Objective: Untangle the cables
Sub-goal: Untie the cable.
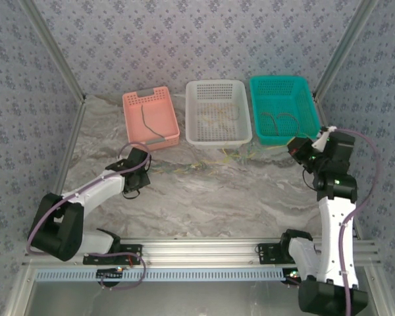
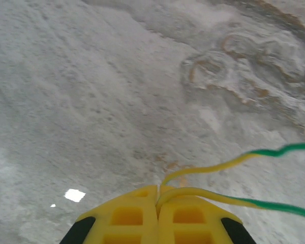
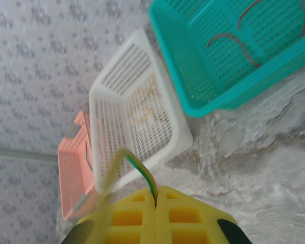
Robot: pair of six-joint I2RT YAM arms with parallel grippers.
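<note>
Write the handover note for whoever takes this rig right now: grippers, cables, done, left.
Grippers: the left gripper is shut on a yellow-green cable over the table. The right gripper is shut on a yellow-green strand near the teal basket. I cannot tell if both hold one cable.
Done: a dark cable lies in the pink basket, a yellow cable in the white basket, and red cables in the teal one.
Left: the loose strands in front of the white basket need separating.
</note>
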